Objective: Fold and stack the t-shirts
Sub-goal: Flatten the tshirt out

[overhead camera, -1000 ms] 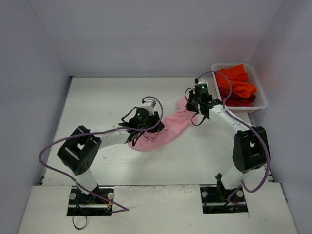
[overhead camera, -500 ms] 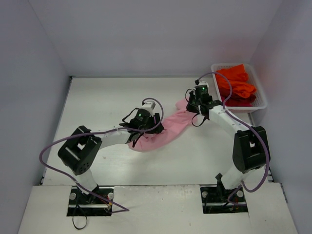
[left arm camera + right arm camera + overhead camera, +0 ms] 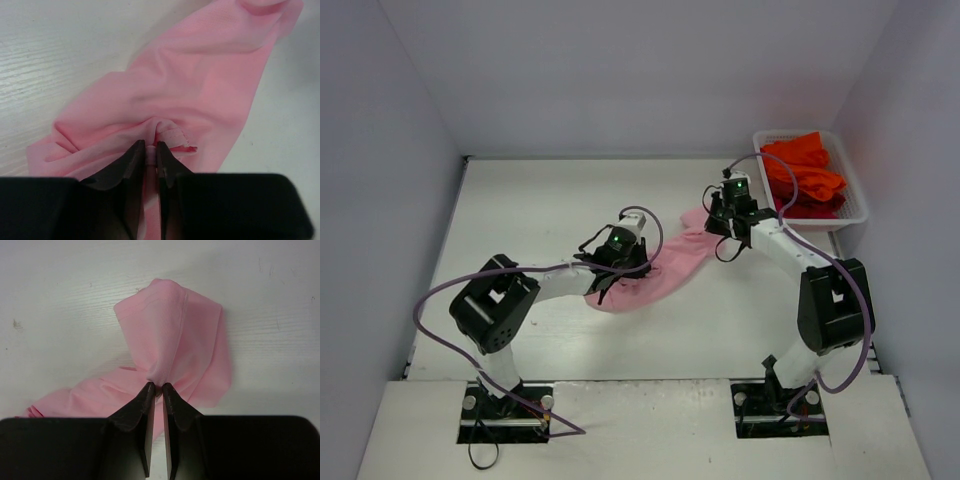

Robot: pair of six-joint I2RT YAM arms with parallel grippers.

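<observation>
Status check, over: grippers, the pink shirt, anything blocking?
Left gripper shut on pink t-shirt, near end. Right gripper shut on far end. Shirt crumpled, unfolded. Orange t-shirts in basket; path clear.

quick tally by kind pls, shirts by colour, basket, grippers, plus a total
pink t-shirt: 1
heap of orange-red t-shirts: 1 (the shirts in it cannot be counted apart)
white mesh basket: 1
grippers: 2 (left gripper, right gripper, both pinching the pink t-shirt)
total: 5
</observation>
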